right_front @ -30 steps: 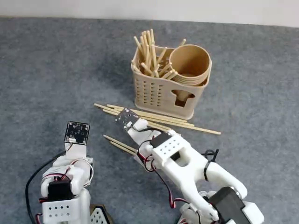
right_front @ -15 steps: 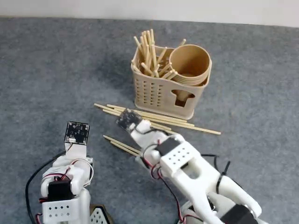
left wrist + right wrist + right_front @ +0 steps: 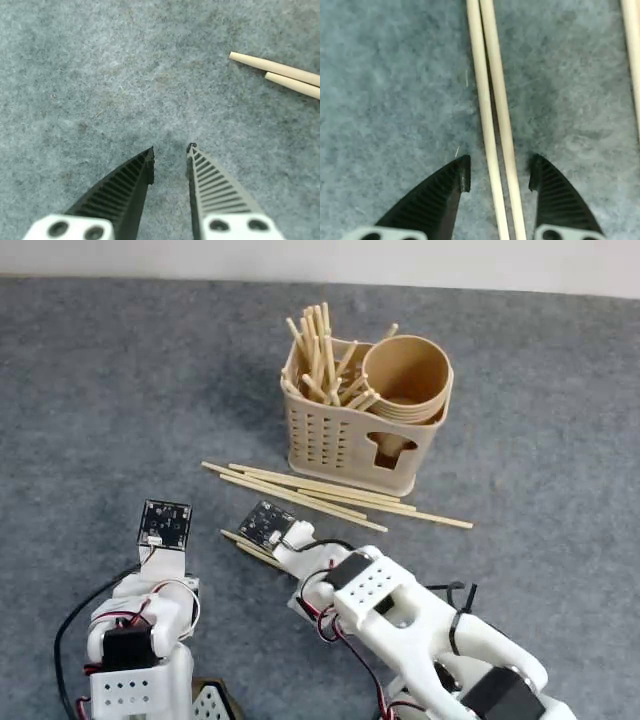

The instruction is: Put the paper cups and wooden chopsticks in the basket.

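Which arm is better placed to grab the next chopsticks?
Right. The right end effector, open, straddles a pair of chopsticks; the left end effector hangs over bare carpet, chopstick tips off to one side.

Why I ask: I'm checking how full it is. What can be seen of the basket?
The basket is beige, plastic-looking, rectangular, with slotted walls and a cut-out handle hole in its near wall. It stands upright on the grey mat. Wooden chopsticks lean inside at one end; stacked paper cups fill the other. Loose chopsticks lie just before its base.
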`<state>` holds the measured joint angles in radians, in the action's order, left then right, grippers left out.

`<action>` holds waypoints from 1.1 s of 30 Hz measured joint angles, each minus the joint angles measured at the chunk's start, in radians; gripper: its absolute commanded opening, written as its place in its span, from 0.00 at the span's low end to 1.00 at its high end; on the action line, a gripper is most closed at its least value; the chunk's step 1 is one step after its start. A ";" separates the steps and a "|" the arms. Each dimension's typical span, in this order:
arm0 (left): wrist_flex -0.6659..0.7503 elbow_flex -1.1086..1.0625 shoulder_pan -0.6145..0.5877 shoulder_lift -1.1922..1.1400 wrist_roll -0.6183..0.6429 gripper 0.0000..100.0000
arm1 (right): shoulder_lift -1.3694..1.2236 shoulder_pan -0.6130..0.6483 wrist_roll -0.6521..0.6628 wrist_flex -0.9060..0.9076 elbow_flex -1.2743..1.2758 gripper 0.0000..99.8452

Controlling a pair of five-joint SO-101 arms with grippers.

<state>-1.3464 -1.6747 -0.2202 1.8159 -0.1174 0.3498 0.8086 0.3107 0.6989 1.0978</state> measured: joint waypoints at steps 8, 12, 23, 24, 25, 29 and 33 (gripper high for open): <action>0.000 0.000 0.000 0.000 0.000 0.12 | -0.129 -0.018 0.020 0.032 -0.127 0.01; 0.000 0.000 0.000 0.000 0.000 0.12 | -0.147 -0.064 0.075 0.035 -0.144 0.00; 0.000 0.000 0.000 0.000 0.000 0.12 | 0.025 -0.121 0.084 0.074 -0.101 0.00; 0.000 0.000 0.000 0.000 0.000 0.12 | 0.066 -0.121 0.084 0.074 -0.081 0.00; 0.000 0.000 0.000 0.000 0.000 0.12 | 0.106 -0.121 0.084 0.078 -0.063 0.00; 0.000 0.000 0.000 0.000 0.000 0.12 | 0.247 -0.121 0.084 0.080 -0.005 0.00; 0.000 0.000 0.000 0.000 0.000 0.12 | 0.351 -0.124 0.081 0.083 0.026 0.00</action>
<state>-1.3464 -1.6747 -0.2202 1.8159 -0.1174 0.7012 0.6843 0.3920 0.7818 1.1239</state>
